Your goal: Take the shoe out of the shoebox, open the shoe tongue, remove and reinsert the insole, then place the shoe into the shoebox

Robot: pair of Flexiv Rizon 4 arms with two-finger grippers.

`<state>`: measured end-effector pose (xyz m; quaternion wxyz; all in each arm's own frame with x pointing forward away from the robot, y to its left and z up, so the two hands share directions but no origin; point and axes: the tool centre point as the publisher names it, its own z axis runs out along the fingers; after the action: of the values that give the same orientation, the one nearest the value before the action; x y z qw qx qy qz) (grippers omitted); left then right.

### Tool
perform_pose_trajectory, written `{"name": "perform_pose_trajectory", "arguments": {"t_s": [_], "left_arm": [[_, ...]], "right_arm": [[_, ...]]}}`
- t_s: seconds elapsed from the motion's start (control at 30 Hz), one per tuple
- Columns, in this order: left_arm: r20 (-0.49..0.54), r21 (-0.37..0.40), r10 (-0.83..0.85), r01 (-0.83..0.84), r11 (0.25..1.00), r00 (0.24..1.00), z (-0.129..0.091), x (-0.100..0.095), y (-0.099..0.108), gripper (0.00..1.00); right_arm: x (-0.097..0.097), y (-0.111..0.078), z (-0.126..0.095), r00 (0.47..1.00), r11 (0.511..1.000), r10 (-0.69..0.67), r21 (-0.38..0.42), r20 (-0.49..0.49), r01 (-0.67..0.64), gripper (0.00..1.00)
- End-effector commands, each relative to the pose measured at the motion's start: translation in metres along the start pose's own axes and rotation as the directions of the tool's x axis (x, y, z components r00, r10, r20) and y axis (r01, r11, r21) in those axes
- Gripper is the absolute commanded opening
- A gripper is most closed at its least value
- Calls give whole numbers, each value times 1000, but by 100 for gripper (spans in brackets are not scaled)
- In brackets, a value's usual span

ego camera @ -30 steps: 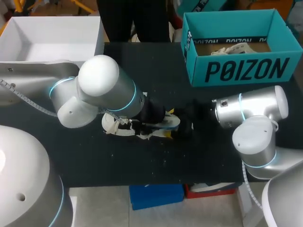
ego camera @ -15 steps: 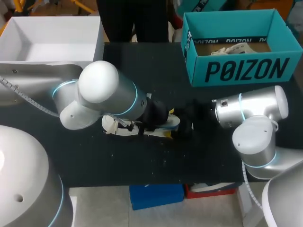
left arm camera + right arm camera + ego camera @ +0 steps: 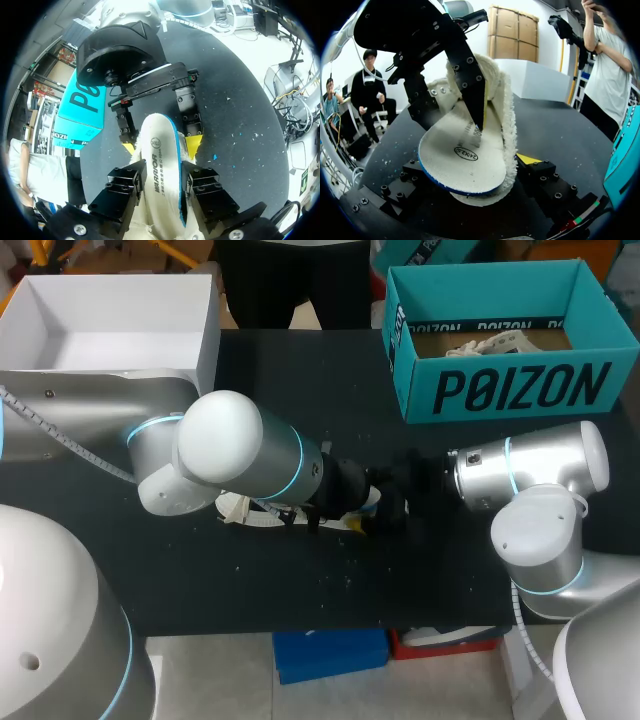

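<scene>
The white fluffy shoe (image 3: 243,510) lies on the black table (image 3: 300,390), mostly hidden under my left arm. Its white insole with a blue edge (image 3: 160,165) sticks out of the shoe (image 3: 506,107). My left gripper (image 3: 162,189) is shut on the insole, one black finger on each side. It shows from the front in the right wrist view as the left gripper (image 3: 452,120). The insole's (image 3: 465,155) free end lies between the yellow tips of my right gripper (image 3: 472,172), which is closed on the shoe. In the head view my left gripper (image 3: 350,505) and right gripper (image 3: 395,502) meet at mid-table.
The teal shoebox (image 3: 520,390) stands open at the back right with crumpled paper (image 3: 490,342) inside. A white open box (image 3: 205,340) stands at the back left. A person stands behind the table's far edge.
My left arm has moved to the right, toward the right gripper. Its fingers have closed in on the insole. The right arm has kept still.
</scene>
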<state>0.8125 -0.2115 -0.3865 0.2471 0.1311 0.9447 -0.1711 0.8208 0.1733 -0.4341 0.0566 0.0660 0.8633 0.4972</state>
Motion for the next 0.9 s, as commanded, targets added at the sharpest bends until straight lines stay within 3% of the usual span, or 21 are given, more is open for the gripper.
{"name": "perform_pose_trajectory", "arguments": {"t_s": [0.03, 0.4, 0.53, 0.6, 0.73, 0.9], "left_arm": [[18, -4, -8, 8, 1000, 1000, 2, 1, -5, 40], [25, 15, -9, 9, 1000, 1000, 3, 2, -13, 36], [24, 19, -24, 24, 1000, 999, 3, 2, -13, 23], [22, 16, -27, 26, 1000, 999, 4, 1, -12, 0], [16, 15, -46, 46, 999, 999, 5, 2, -10, 0], [12, 57, -55, 54, 997, 998, -12, 3, -7, 0]], "right_arm": [[0, -3, 0, 1000, 1000, 1, 2, 0, -1, 0], [0, -3, 0, 1000, 1000, 1, 2, 0, -1, 0], [0, -3, 0, 1000, 1000, 1, 2, 0, -1, 0], [0, -3, 0, 1000, 1000, 1, 2, 0, -1, 0], [0, -3, 0, 1000, 1000, 1, 2, 0, -1, 0], [0, -3, 0, 1000, 1000, 1, 2, 0, -1, 0]]}}
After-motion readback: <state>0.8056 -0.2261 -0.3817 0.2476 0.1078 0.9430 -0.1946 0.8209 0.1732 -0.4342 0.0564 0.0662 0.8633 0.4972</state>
